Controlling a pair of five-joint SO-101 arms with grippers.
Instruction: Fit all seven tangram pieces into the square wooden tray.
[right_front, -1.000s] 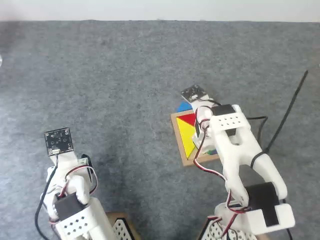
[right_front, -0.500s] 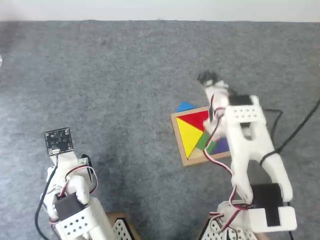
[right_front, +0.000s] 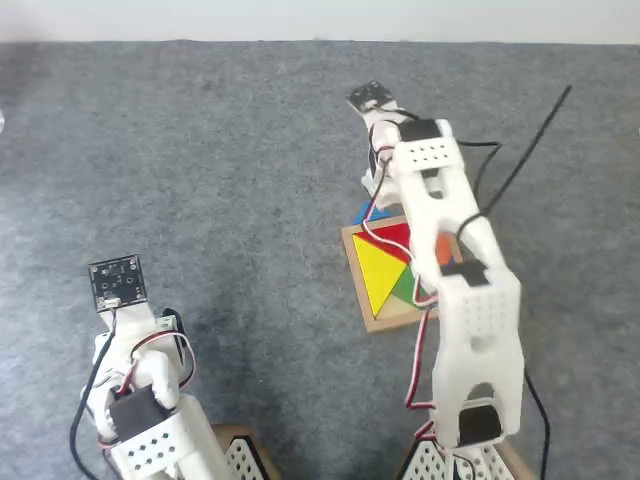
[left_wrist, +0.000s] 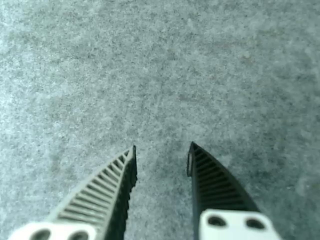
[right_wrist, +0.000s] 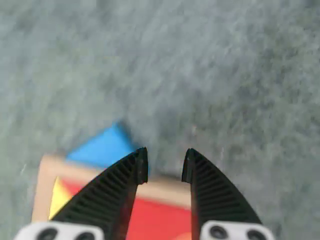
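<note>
Upper centre of the high view: right gripper (right_wrist: 165, 152) hovered over the far rim of the square wooden tray (right_front: 356, 285), jaws slightly apart, pinching nothing. Flat blue tangram piece (right_front: 364, 213) lay on the grey carpet (right_front: 200, 150) just outside that rim, partly hidden by the arm. Yellow triangle (right_front: 378, 272), red triangle (right_front: 393, 238) and green piece (right_front: 406, 287) sat inside the tray. Left gripper (left_wrist: 162, 147) sat lower left, jaws spread, empty. Blue piece looked thin, light and rigid. Probably best pinched across two opposite edges with tips pressed into the pile, else it could skid.
</note>
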